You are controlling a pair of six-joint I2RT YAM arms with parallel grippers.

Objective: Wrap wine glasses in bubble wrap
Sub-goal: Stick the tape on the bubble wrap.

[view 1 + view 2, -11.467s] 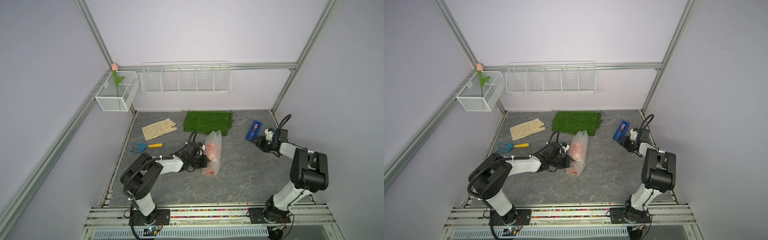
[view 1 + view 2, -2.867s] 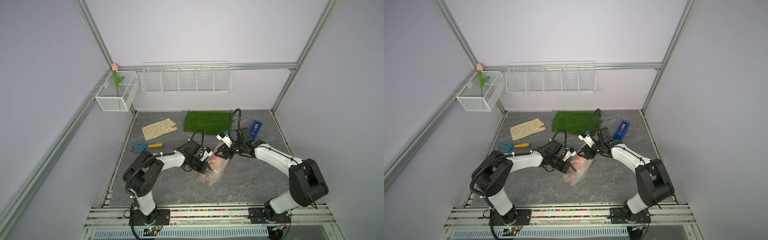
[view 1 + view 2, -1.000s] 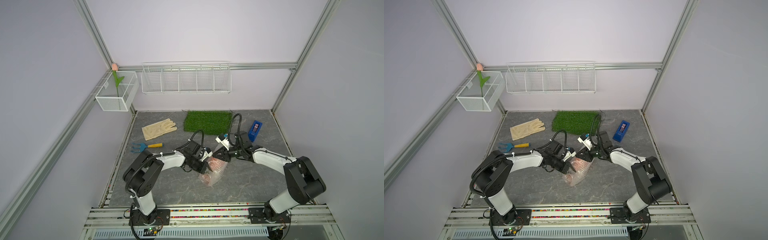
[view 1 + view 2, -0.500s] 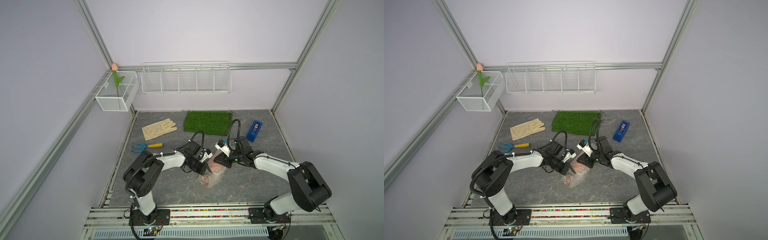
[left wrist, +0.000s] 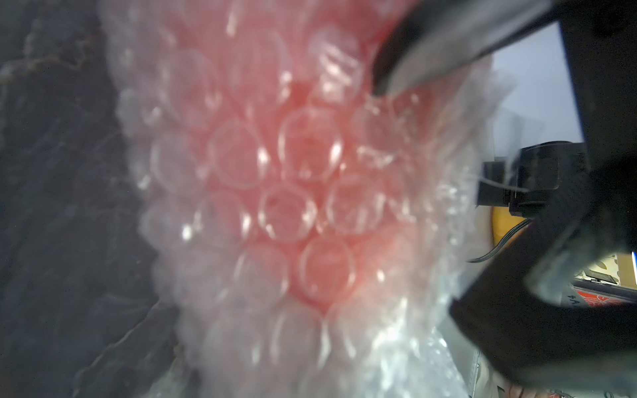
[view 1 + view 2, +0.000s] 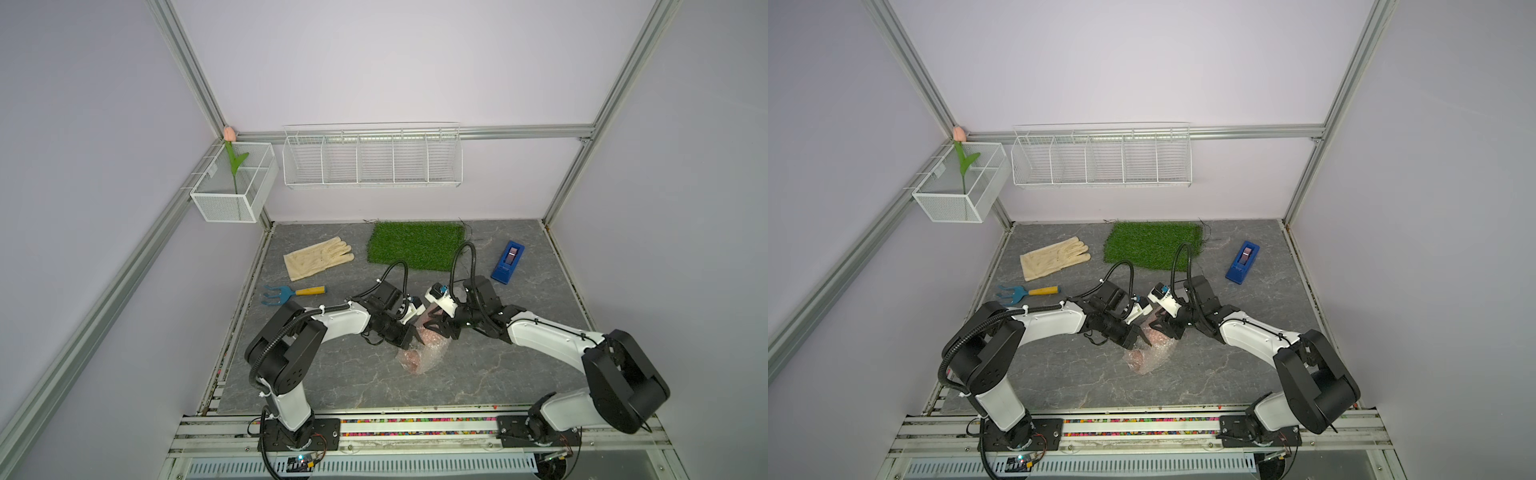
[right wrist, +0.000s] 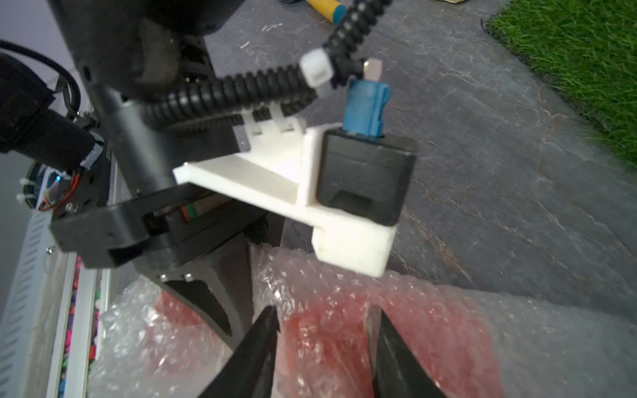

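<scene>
Two grippers meet over one bundle near the middle of the table (image 6: 353, 386). The bubble wrap (image 6: 432, 348) lies crumpled on the grey slab, in front of the green turf mat (image 6: 415, 245) and apart from it. The goblet (image 6: 412, 358) sits inside the film and shows in both top views only as a pink-red blur. I cannot read which way it lies.

The left gripper (image 6: 415, 337) has its jaws set wide, at the bubble wrap toward the bundle's near end. In the left wrist view its fingers (image 5: 431, 44) press on film over red, and bubbles fill the rest.

The right gripper (image 7: 324, 315) has its jaws parted, with a clear gap between the tips. The tips stand either side of a red ridge of the wrapped goblet and clamp nothing. Seen from above, the two grippers are just beside each other.

Well apart from the bundle: a cream glove (image 6: 318, 262) and a hand rake (image 6: 291, 292) back left, a blue tape dispenser (image 6: 508, 262) back right
</scene>
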